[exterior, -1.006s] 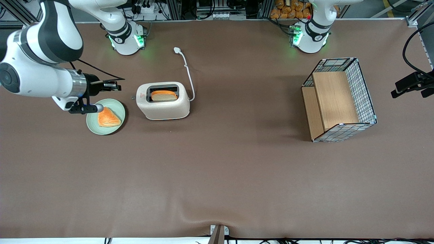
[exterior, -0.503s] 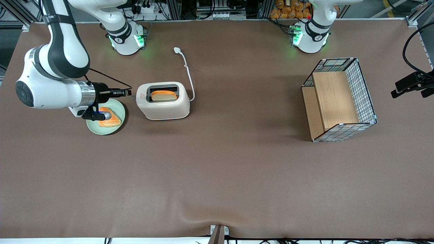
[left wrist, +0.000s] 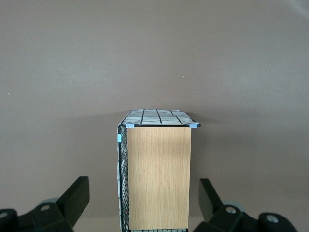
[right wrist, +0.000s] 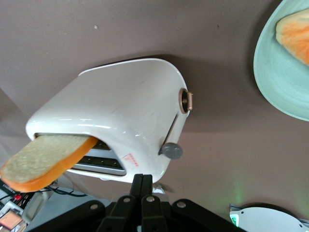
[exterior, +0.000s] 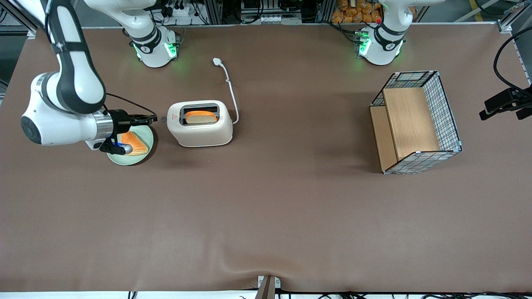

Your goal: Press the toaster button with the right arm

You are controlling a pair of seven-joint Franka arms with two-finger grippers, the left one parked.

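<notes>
Cream toaster (exterior: 200, 123), red mark unreadable, gripper (exterior: 150, 119) beside button (right wrist: 171, 151)

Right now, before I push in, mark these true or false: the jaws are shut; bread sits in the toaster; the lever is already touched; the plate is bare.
1. The gripper has its jaws shut, beside the toaster. True.
2. A bread slice sits in a slot. True.
3. The gripper touches the toaster button. False: a gap remains.
4. The green plate is bare. False: a toast piece lies on it.

White right arm (exterior: 62, 99), black end effector (exterior: 145, 119)
</notes>
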